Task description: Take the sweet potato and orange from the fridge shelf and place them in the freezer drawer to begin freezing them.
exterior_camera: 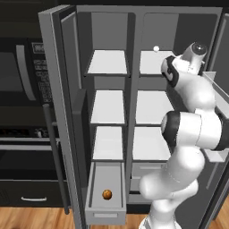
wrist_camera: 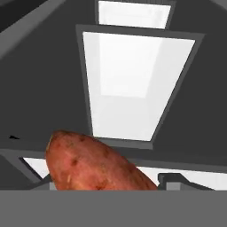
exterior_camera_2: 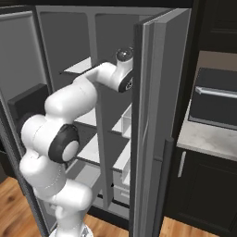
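The sweet potato [wrist_camera: 95, 166], reddish-brown and oblong, lies close up between the two fingertips of my gripper [wrist_camera: 106, 182] in the hand view. The fingers [wrist_camera: 175, 179] flank it; whether they press on it is unclear. In the left base view the arm reaches up to the fridge's upper right shelf [exterior_camera: 152, 62]. The orange [exterior_camera: 107, 194] rests inside the freezer drawer [exterior_camera: 105, 216], which is pulled out at the lower left of the fridge.
A tiny white ball [exterior_camera: 156, 48] sits on the top right shelf. The left fridge door [exterior_camera: 56, 112] and the right fridge door [exterior_camera_2: 152, 120] stand open. White shelves [wrist_camera: 133, 84] lie ahead of the hand. A dark oven [exterior_camera: 18, 76] stands to the left.
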You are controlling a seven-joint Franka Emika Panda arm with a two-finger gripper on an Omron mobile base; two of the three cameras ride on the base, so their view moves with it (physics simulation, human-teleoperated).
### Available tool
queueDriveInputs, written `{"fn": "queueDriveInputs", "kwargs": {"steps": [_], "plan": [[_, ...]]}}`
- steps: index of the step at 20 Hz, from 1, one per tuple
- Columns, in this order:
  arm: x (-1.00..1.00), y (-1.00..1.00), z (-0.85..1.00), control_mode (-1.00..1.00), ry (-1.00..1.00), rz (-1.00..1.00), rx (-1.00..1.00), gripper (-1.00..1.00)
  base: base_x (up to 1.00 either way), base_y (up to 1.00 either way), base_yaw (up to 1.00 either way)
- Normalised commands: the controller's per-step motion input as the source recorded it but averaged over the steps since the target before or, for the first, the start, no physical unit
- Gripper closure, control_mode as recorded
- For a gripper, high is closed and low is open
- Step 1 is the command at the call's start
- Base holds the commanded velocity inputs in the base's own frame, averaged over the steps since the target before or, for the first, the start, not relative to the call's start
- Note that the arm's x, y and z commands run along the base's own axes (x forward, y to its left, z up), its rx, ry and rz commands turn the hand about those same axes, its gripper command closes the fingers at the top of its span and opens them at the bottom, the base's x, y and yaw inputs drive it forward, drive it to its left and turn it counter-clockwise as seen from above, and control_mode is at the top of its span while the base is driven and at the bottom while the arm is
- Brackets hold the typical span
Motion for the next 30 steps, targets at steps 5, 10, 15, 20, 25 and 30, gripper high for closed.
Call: {"fn": "queueDriveInputs", "kwargs": {"steps": [5,10,15,20,25,30], "plan": [[-0.84,0.40,0.13,-1.00,-0.01,0.00,0.00,1.00,0.00,0.00,0.00],[-0.99,0.41,0.22,-1.00,0.00,0.00,0.00,1.00,0.00,0.00,0.00],[-1.00,0.34,0.33,-1.00,0.00,0.00,0.00,1.00,0.00,0.00,0.00],[-1.00,0.28,0.33,-1.00,0.04,0.00,0.00,1.00,0.00,0.00,0.00],[-1.00,0.42,0.06,-1.00,0.08,0.00,0.00,1.00,0.00,0.00,0.00],[-0.88,0.23,-0.20,-1.00,0.04,0.08,0.00,1.00,0.00,0.00,0.00]]}}
